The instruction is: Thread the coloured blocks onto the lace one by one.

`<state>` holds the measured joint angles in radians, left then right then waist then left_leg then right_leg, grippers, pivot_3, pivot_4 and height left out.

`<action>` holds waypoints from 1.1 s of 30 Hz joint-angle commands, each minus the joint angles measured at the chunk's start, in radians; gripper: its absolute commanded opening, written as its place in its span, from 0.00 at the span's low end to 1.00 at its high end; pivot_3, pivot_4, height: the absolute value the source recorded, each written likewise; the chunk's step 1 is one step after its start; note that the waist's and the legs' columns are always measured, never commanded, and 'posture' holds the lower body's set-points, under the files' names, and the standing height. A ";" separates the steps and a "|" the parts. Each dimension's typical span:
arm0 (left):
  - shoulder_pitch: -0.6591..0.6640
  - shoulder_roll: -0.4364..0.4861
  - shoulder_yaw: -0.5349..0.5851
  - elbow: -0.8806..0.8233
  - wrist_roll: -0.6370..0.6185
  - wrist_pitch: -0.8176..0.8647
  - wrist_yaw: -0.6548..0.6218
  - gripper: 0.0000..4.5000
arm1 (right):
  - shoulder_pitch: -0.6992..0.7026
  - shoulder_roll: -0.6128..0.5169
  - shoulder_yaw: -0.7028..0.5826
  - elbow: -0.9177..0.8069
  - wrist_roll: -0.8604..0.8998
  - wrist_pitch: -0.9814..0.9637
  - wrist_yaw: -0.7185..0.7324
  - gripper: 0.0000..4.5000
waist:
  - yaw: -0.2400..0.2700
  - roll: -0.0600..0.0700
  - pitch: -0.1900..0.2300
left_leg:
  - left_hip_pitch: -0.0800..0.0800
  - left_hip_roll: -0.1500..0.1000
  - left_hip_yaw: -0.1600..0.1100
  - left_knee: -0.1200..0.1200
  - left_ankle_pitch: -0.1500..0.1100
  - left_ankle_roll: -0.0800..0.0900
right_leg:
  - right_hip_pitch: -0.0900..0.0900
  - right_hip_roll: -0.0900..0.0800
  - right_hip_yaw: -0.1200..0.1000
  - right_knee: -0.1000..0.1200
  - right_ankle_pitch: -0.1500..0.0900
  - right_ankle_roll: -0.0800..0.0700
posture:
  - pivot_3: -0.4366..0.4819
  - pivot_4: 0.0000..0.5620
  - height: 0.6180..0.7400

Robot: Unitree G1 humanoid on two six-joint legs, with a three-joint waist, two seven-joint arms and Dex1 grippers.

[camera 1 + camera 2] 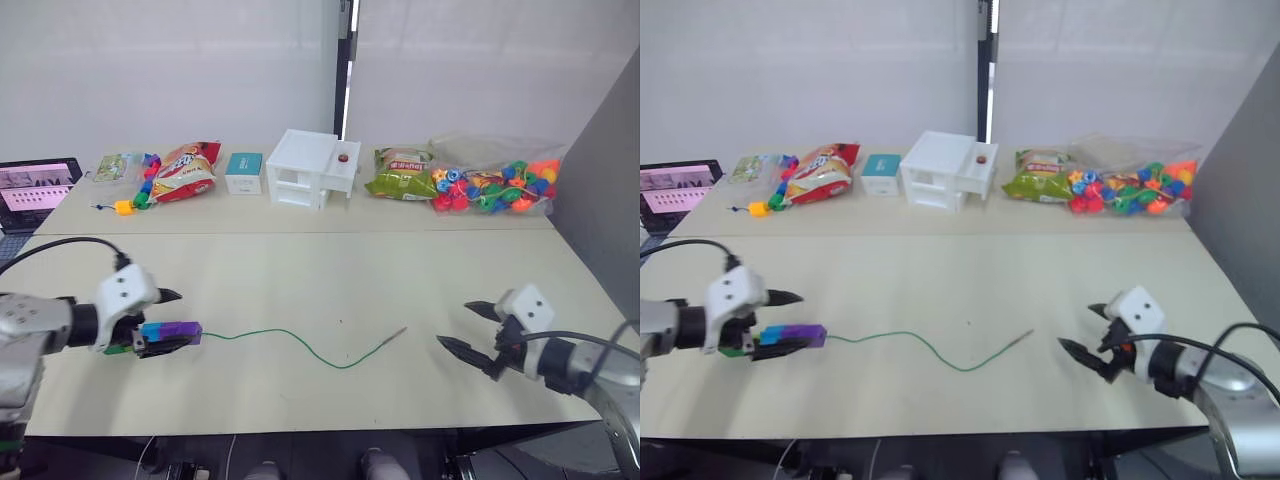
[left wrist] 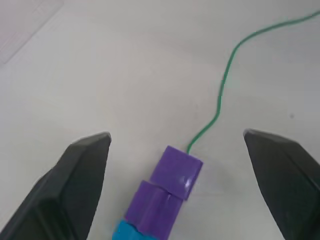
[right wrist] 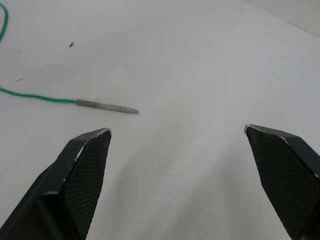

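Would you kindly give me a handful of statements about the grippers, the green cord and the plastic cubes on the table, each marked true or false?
1. The left gripper is open, with the row of purple and blue plastic cubes between its fingers. True.
2. The thin green cord runs out of the end purple cube across the pale table. True.
3. The right gripper is shut on the cord's stiff greyish tip. False: it is open, and the tip lies on the table apart from its fingers.
4. The clear bag of multicoloured beads lies on the robot's left. False: it lies on the right at the far edge.
5. The white box stands on the near table edge. False: it stands at the far edge.
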<state>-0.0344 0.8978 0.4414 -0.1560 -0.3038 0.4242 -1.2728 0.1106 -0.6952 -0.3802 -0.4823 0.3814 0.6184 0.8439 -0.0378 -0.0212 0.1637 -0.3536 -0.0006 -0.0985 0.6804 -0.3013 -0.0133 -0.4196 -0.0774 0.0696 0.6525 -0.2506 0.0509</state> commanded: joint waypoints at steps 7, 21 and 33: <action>0.288 -0.175 0.316 0.019 -0.155 -0.102 0.100 0.99 | 0.188 0.104 -0.128 0.078 0.029 -0.196 -0.023 1.00 | 0.004 0.000 0.000 | 0.001 0.001 0.000 -0.001 0.002 -0.003 | 0.002 0.000 0.000 -0.003 0.000 -0.001 | 0.48 0.27 1.00; 0.433 -0.193 0.289 0.204 -0.137 -0.319 0.082 0.99 | 0.236 0.076 -0.120 0.298 0.020 -0.385 0.019 1.00 | 0.000 0.000 0.000 | 0.015 0.002 0.002 -0.005 0.002 -0.005 | 0.018 0.000 0.000 -0.009 -0.002 -0.001 | 0.48 0.27 1.00; 0.429 -0.183 0.247 0.200 -0.138 -0.338 0.120 0.99 | 0.205 0.056 -0.095 0.328 0.025 -0.379 0.014 1.00 | -0.001 0.000 0.000 | 0.015 0.002 0.002 -0.006 0.002 -0.005 | 0.018 0.001 0.000 -0.010 -0.002 -0.001 | 0.48 0.27 1.00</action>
